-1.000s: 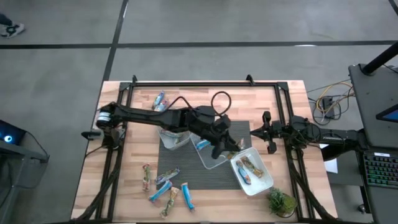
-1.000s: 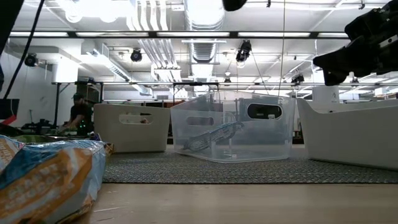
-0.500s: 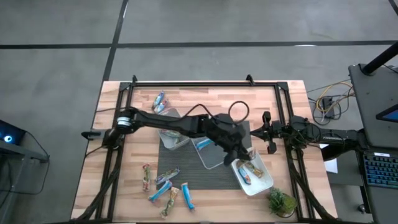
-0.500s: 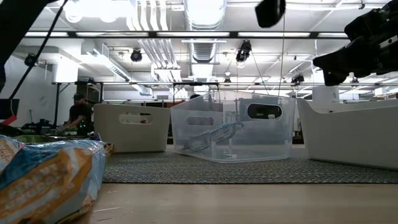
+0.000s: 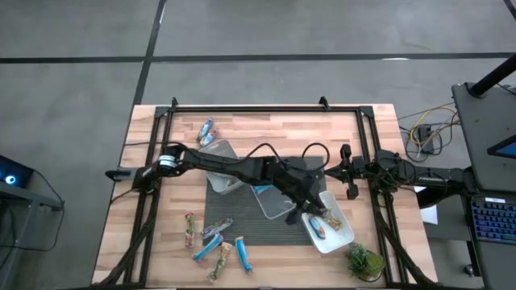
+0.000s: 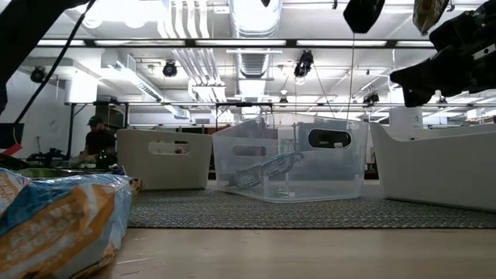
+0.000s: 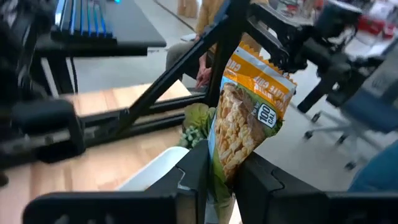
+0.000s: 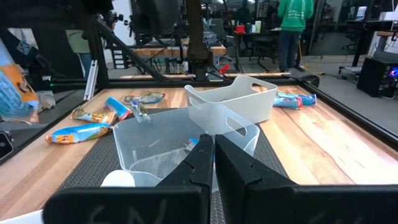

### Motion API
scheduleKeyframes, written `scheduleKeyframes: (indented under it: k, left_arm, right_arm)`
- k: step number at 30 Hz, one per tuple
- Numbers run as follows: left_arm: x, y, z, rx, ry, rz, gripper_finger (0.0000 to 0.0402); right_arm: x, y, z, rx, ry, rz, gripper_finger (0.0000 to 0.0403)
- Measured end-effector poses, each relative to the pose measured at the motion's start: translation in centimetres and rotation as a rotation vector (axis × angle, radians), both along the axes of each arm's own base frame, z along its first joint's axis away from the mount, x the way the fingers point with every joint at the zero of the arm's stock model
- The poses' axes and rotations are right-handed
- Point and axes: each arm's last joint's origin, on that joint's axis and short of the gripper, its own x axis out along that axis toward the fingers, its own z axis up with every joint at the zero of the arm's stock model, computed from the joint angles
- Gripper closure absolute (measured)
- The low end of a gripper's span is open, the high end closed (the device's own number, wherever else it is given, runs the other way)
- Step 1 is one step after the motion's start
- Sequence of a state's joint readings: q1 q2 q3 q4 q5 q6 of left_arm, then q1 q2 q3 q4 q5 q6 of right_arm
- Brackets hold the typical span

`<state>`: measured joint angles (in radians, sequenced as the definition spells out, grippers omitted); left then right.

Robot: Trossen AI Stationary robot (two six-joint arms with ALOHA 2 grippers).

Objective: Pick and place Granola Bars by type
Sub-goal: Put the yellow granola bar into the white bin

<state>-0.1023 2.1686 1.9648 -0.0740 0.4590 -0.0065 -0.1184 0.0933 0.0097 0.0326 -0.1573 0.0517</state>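
My left gripper point(image 5: 314, 209) reaches across the table and hovers over the white tub point(image 5: 343, 235) at the near right. It is shut on a tan granola bar point(image 7: 249, 118) with green and orange print. That bar also shows at the top of the low view point(image 6: 428, 12). The white tub holds a few bars point(image 5: 320, 229). A blue bar point(image 5: 264, 187) lies in the clear middle tub point(image 5: 278, 208). Several loose bars point(image 5: 214, 243) lie on the wood at the near left. My right gripper point(image 8: 213, 146) is shut and parked at the table's right edge point(image 5: 347, 171). My left gripper pinches one end of the tan bar point(image 7: 219, 177) between its two fingers. The fingers come from the table's left, nearly level and slanting a little down. The rest of the bar sticks out past the fingertips, lifted clear above the white tub.
A third tub point(image 5: 224, 165) stands left of the clear one on the dark mat point(image 5: 242, 221). A couple more bars lie at the far left. A small green plant point(image 5: 363, 259) stands at the near right corner. Black frame rails run along the table's edges.
My left gripper has carried the tan bar from above the clear middle tub toward the table's right and near edges and down, over the white tub. Its wrist has rolled on the way. The bar stays held and clear of everything.
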Motion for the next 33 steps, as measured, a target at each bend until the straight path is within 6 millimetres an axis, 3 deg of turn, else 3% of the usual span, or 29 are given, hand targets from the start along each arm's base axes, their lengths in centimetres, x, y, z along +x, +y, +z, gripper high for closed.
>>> scheduleKeyframes:
  k: [7,24,33]
  left_arm:
    - [0.0,-0.2,-0.7,0.174,-0.1,-0.046,0.0355]
    - [1.3,-0.3,-5.1,0.219,-0.069,-0.059,0.0355]
    - [1.4,0.0,-5.3,0.245,-0.032,0.06,0.0355]
  right_arm:
    - [0.0,0.0,0.0,0.0,0.0,0.0,0.0394]
    - [0.0,0.0,0.0,0.0,0.0,0.0,0.0394]
    - [0.0,0.0,0.0,0.0,0.0,0.0,0.0394]
